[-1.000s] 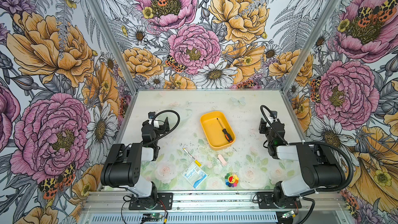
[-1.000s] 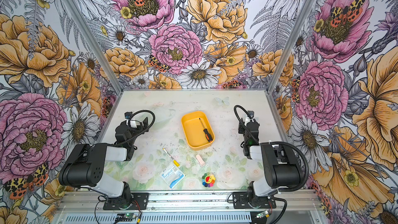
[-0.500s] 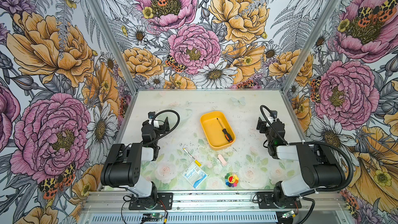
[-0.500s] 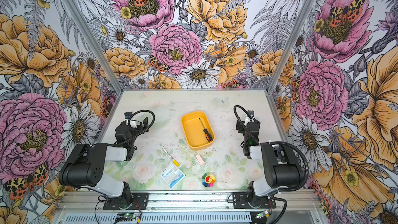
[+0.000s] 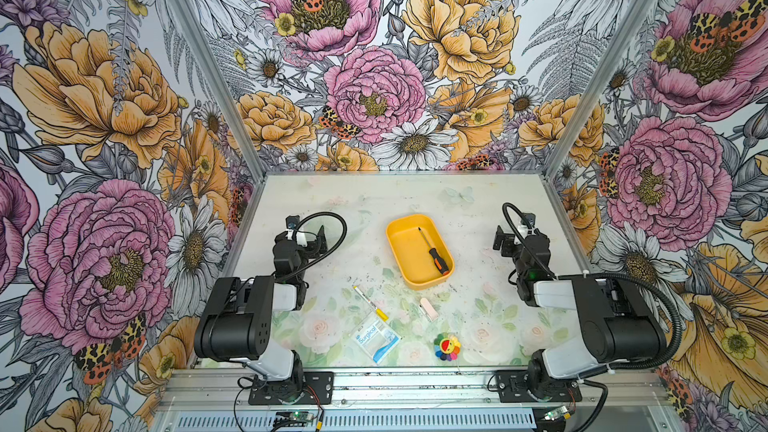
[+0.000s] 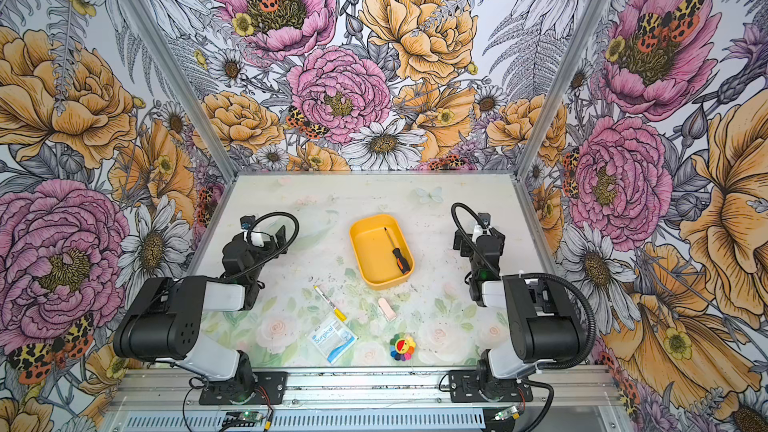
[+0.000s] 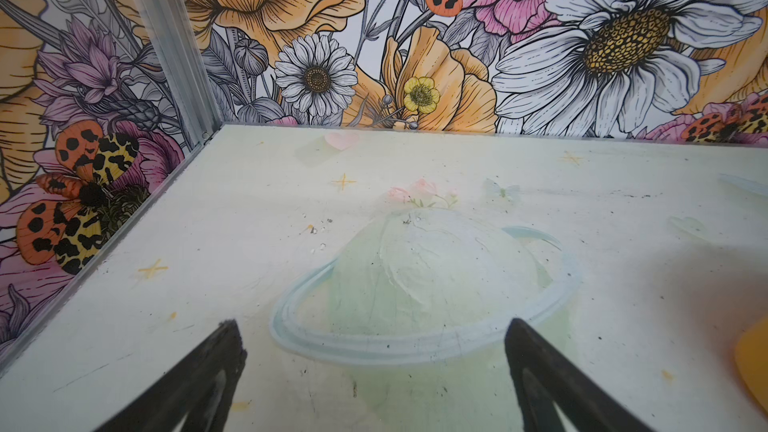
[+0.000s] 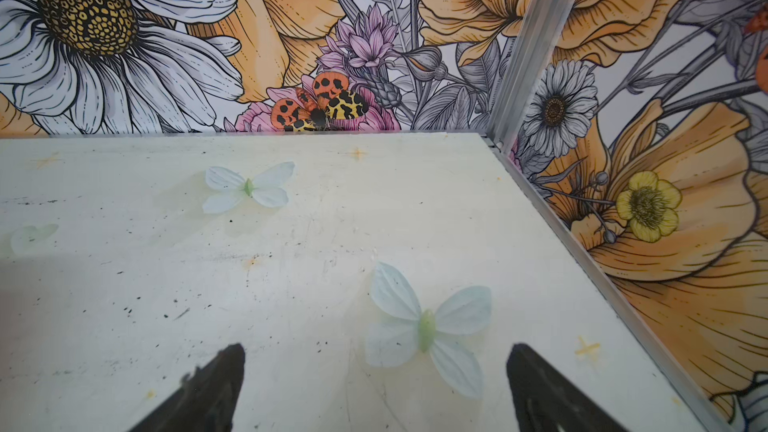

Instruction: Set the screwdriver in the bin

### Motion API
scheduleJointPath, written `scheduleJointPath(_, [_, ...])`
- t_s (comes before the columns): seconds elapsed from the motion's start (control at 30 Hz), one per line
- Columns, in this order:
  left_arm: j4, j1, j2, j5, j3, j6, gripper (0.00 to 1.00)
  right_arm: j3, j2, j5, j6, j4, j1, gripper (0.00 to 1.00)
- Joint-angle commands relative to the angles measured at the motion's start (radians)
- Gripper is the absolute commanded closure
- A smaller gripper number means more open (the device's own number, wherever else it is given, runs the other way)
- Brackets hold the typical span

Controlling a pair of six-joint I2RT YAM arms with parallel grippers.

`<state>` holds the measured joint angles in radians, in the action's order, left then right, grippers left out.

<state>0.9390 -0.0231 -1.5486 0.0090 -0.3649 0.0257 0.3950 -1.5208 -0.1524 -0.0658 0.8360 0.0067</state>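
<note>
The screwdriver [image 5: 432, 249] lies flat inside the bin [image 5: 405, 255], along its right side, with the shaft pointing at the back wall and the handle in the near corner. It sits to the left of my right arm [image 5: 525, 259], which is the nearer one. The left arm [image 5: 291, 253] is farther off, across the bin. Both pairs of jaws stand wide and hold nothing, over bare worktop [image 5: 465, 209], well apart from the bin. I judge the job done, with no reach needed.

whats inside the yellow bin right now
Only the screwdriver, lying by the right wall of the bin, with its orange-and-black handle toward the robot. The rest of the floor is bare. Only the strip beneath the screwdriver is hidden.
</note>
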Motion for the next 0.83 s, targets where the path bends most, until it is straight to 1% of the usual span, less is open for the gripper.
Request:
scheduleJointPath(0.0, [0.001, -0.005, -0.002, 0.009, -0.014, -0.006, 0.01, -0.007, -0.011, 0.007, -0.002, 0.03, -0.004, 0.0])
scheduleJointPath(0.8, [0.003, 0.0, -0.002, -0.002, -0.013, -0.003, 0.01, -0.004, -0.012, 0.01, -0.005, 0.027, -0.004, 0.0])
